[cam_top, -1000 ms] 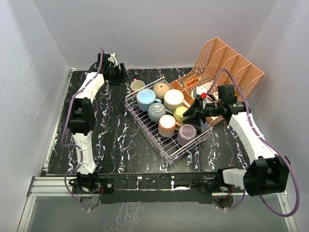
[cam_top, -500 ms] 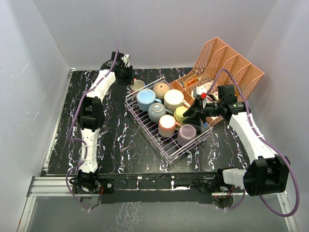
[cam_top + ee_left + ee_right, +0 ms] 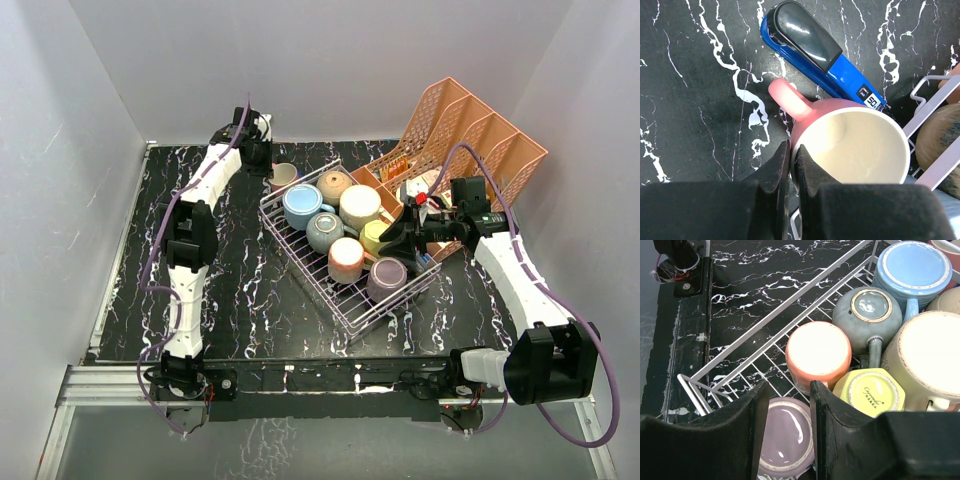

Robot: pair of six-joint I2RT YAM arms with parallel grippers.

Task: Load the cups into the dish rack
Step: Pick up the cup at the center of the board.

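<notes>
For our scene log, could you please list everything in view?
rack: one, silvery wire, table centre.
cups: seven, blue, tan, cream, grey, yellow, salmon, mauve, inside rack.
pink cup: one, cream inside, upright beside rack's far corner.
stapler: one, blue and black, beside pink cup.
organiser: one, salmon, far right; contents unclear.
table: one, black marbled, under everything.
left tool: one, black, shut on pink cup's rim.
right tool: one, black, open above mauve cup.
</notes>
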